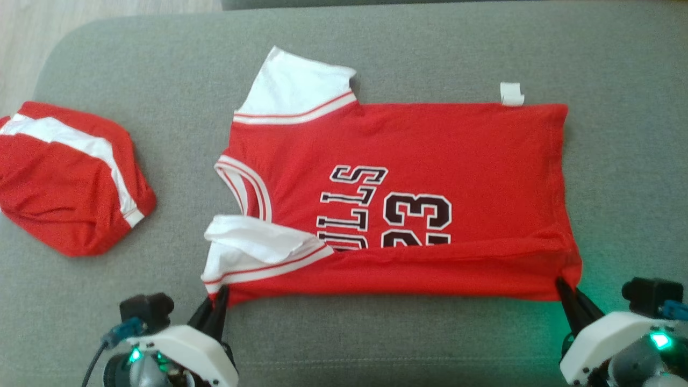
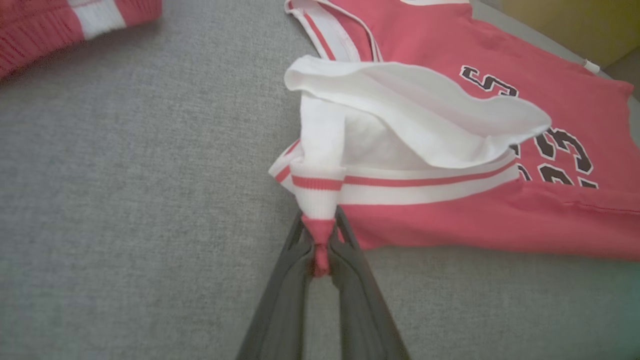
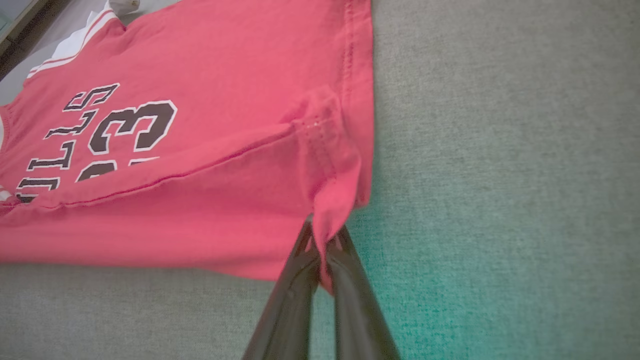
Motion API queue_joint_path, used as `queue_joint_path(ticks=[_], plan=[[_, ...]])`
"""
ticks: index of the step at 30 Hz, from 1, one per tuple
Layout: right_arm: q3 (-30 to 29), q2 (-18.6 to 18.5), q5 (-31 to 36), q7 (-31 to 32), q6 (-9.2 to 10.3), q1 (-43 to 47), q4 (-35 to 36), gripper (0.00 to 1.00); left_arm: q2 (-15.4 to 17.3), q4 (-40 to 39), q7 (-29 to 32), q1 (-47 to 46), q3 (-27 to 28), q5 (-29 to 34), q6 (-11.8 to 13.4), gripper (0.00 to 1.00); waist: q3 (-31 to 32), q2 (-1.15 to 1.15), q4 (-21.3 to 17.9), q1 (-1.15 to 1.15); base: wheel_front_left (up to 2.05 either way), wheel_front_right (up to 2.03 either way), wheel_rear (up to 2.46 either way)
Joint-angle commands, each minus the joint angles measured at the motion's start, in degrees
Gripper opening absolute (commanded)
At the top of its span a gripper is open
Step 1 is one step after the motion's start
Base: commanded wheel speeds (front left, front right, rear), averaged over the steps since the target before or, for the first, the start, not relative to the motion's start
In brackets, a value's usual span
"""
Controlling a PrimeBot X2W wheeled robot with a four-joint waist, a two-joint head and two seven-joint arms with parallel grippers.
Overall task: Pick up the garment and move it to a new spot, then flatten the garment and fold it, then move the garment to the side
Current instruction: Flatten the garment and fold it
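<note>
The jersey [image 1: 408,156] is laid on the cushion [image 1: 376,344], its near edge turned over. The corner by the sleeve [image 1: 252,242] is pinched by the left gripper [image 1: 219,295], the hem corner by the right gripper [image 1: 561,285]. Little cloth is held: if the fold is pulled unevenly, a corner may be lost and the sleeve bunched.

Looks like a home, prob. living rm: grey upholstered cushion [image 1: 86,301] w/ rounded far-left corner, stitched seam along near edge, pale wood floor [image 1: 107,11] beyond it.
</note>
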State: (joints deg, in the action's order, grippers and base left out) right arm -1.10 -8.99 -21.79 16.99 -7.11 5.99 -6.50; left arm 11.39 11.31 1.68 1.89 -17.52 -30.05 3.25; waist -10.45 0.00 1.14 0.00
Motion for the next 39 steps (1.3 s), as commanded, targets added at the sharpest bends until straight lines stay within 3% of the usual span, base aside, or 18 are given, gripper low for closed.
queue_joint_path(ticks=[1,2,3,4,5,14,26,32,39], plan=[[0.3,-1.1,-0.3,0.1,-0.37,0.3,2.2,0.00,1.2,-2.3,0.1,-0.4,2.3,-0.3,0.8,0.00,0.7,0.00,-0.2,0.00,0.00,0.00,0.00],[0.3,-1.1,-0.2,0.2,-0.37,0.7,2.5,0.00,1.1,-2.8,0.5,0.1,2.1,-0.6,0.9,0.00,0.9,0.00,-0.3,0.00,0.00,0.00,0.00],[0.3,-1.1,-0.1,0.0,-0.37,0.9,2.8,0.20,0.9,-3.3,0.8,0.5,1.9,-0.6,1.1,0.00,1.1,0.00,-0.4,0.00,0.00,0.00,0.00],[0.2,-0.9,-0.1,-0.7,-0.37,1.1,3.3,0.69,0.9,-3.8,0.6,0.7,1.9,-0.2,1.8,0.27,1.2,0.00,-0.6,0.00,0.00,0.00,0.00],[0.3,-0.9,0.1,-1.3,-0.37,1.1,3.7,1.00,0.7,-4.1,0.6,0.9,1.9,-0.1,2.3,1.00,1.4,0.00,-0.8,0.00,0.00,0.00,0.00],[1.4,-0.3,5.0,-12.9,-0.37,-2.4,14.3,1.00,1.3,-12.0,-8.5,-0.7,3.3,6.4,7.2,1.00,3.1,0.00,-1.8,0.00,0.00,0.00,0.00],[0.7,1.1,6.8,-12.0,-0.37,-2.7,20.1,1.00,3.6,-19.0,-9.5,-3.2,3.1,11.7,10.0,1.00,4.4,0.00,-2.1,0.00,0.00,0.00,0.00],[0.7,1.5,6.6,-11.6,-0.37,-2.8,20.6,1.00,4.0,-19.4,-9.4,-3.8,3.1,12.0,10.3,1.00,3.1,0.00,-2.1,0.00,0.00,0.00,0.00],[1.0,1.8,6.5,-11.6,-0.37,-5.0,21.5,1.00,2.9,-15.6,-8.4,-13.9,1.0,11.4,6.9,1.00,-2.7,0.00,-2.3,0.00,0.00,0.00,0.00]])
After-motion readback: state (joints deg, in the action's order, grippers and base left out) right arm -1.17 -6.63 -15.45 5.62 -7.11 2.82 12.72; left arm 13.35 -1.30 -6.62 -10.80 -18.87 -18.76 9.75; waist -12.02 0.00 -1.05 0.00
